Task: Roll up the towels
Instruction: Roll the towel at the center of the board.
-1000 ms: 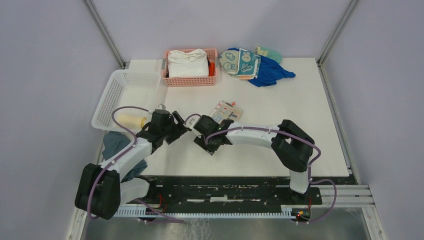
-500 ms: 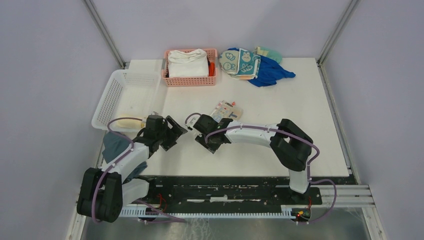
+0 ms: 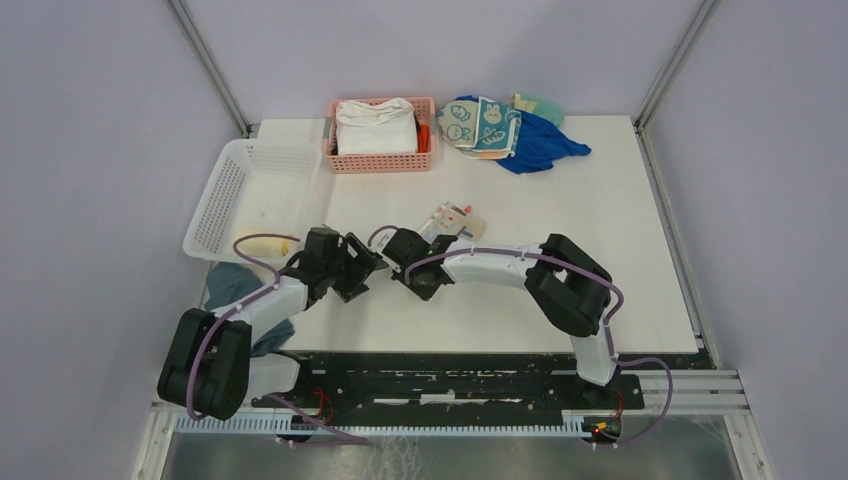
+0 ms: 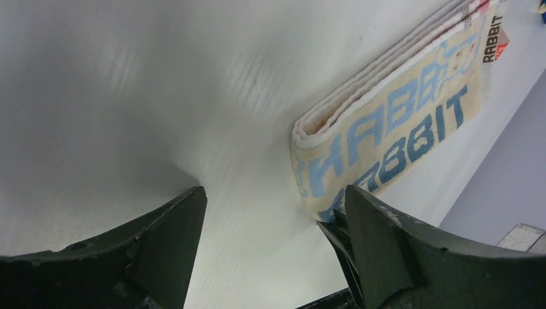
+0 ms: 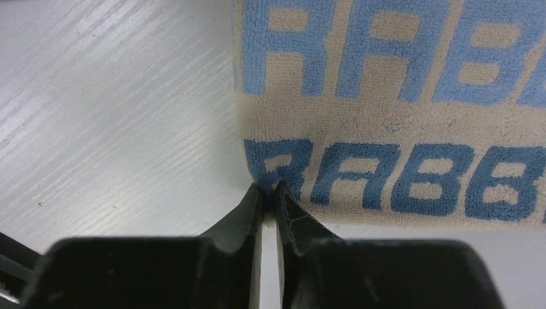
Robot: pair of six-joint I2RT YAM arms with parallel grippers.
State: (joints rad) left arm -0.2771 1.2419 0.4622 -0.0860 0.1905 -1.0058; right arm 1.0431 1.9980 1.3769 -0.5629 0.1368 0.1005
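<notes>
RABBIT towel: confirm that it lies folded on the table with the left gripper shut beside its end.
Not quite. The left gripper is open, not shut: the left wrist view shows its fingers wide apart with bare table between them. The rest holds: the RABBIT towel lies folded on the table, its end just beside one finger.

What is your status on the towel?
Left claw open, beside the RABBIT towel. Right claw pinches its corner. Nothing lies on it.
</notes>
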